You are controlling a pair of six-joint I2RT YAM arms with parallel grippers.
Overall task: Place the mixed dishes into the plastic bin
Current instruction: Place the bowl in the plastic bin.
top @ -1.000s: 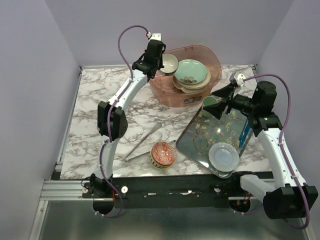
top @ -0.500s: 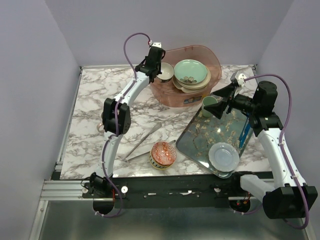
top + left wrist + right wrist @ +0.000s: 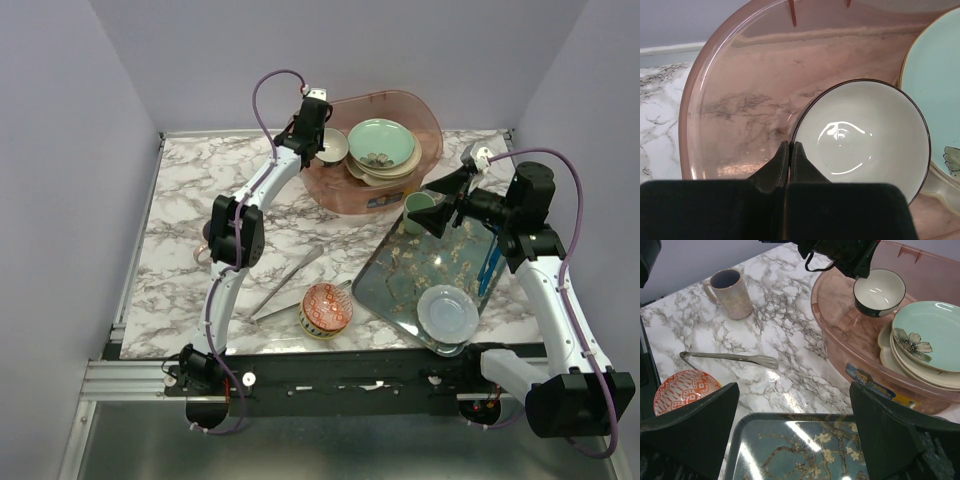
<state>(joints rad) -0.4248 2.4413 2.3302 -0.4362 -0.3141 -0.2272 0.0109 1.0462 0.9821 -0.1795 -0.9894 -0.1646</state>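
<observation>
**Left gripper** (image 3: pixel 790 150): the jaws are closed to a hairline gap and pinch the near rim of a dark-rimmed bowl (image 3: pixel 862 135) with a glossy white inside. The bowl sits within the translucent pink plastic bin (image 3: pixel 695 95), which surrounds the fingertips on all sides. To the right of the bowl, and overlapping it in the wrist view, lies a mint-green plate (image 3: pixel 935 75). This plate is stacked on a cream plate (image 3: pixel 936 186), and both are also inside the bin.

**Right gripper** (image 3: pixel 794 390): the jaws are spread wide with nothing between them. It hangs over the far corner of a floral-printed tray (image 3: pixel 805 450). In the top view a green cup (image 3: pixel 420 208) stands just beside its fingers. The bin is ahead of the claw and slightly to its right. On the marble table (image 3: pixel 785 330), to its left, lie metal tongs (image 3: pixel 725 357). Farther left stands a pale lilac mug (image 3: pixel 732 292). A small red patterned bowl (image 3: pixel 682 390) sits close to the tongs, toward the arm bases. A pale blue plate (image 3: pixel 447 312) rests on the near end of the tray.
</observation>
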